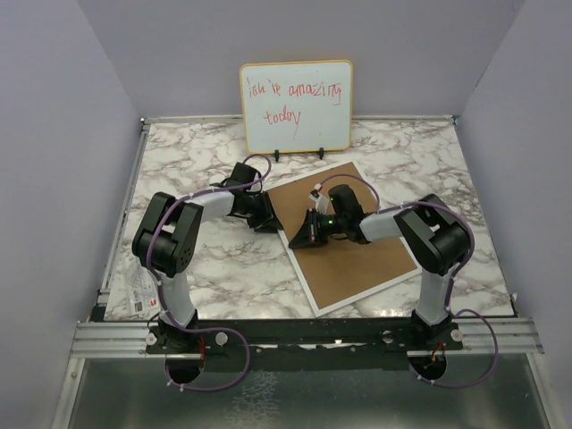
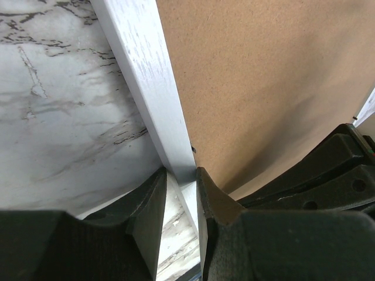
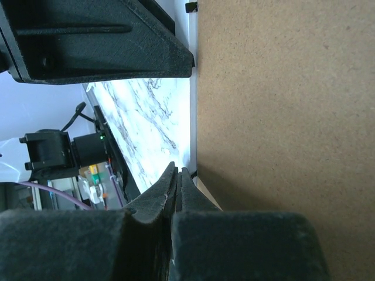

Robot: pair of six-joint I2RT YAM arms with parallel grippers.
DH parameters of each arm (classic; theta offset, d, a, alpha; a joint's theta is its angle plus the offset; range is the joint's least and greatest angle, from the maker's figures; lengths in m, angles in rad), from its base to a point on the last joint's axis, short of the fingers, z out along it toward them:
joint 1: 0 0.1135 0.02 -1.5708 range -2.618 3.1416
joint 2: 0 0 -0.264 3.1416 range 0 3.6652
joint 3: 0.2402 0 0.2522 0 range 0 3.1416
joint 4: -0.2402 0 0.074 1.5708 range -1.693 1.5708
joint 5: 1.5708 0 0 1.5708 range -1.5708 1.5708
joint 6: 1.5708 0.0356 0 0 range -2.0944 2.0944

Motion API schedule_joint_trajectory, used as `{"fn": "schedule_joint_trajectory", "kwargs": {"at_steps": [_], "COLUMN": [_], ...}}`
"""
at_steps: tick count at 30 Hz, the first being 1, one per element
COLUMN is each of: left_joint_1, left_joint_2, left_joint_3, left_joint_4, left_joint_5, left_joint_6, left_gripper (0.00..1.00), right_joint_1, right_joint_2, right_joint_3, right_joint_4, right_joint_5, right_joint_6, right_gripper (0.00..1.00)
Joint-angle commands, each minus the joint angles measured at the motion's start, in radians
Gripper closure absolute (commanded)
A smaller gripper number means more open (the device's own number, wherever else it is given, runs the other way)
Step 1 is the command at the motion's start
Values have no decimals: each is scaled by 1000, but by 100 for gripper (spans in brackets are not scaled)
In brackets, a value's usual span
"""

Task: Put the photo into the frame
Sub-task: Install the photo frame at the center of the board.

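Note:
The frame [image 1: 304, 288] lies face down on the marble table, its thin white rim around the brown backing board [image 1: 357, 241]. My left gripper [image 1: 271, 217] is at the frame's left edge. In the left wrist view its fingers [image 2: 181, 175] straddle the white rim [image 2: 146, 76] and press on it from both sides. My right gripper [image 1: 293, 236] is right beside it at the same edge, over the board's edge [image 3: 281, 117]. Its jaws [image 3: 177, 175] are closed tight, with nothing visible between them. The photo is out of view.
A wood-edged whiteboard [image 1: 296, 105] with red handwriting stands at the back. A clear plastic wrapper [image 1: 138, 290] lies at the table's left edge. The two grippers are very close together; the left one fills the top of the right wrist view [image 3: 105, 41].

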Motion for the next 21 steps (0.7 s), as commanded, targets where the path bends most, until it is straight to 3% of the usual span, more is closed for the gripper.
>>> {"fn": "schedule_joint_trajectory", "kwargs": {"at_steps": [1,21], "left_joint_1": [-14,-13], "left_joint_2": [139,148], "left_joint_3": [-84,-79], "left_joint_4": [-133,-187], "left_joint_5": [-244,-328], "left_joint_6": [85,139], "left_gripper": [72,75], "right_joint_1": [6,-12], "right_joint_2": [35,110], "right_joint_3": [20,11], "right_joint_4": [-2,-178], "right_joint_5": [-25,122], "right_joint_6": [-15,-75], "right_gripper": [99,99]}}
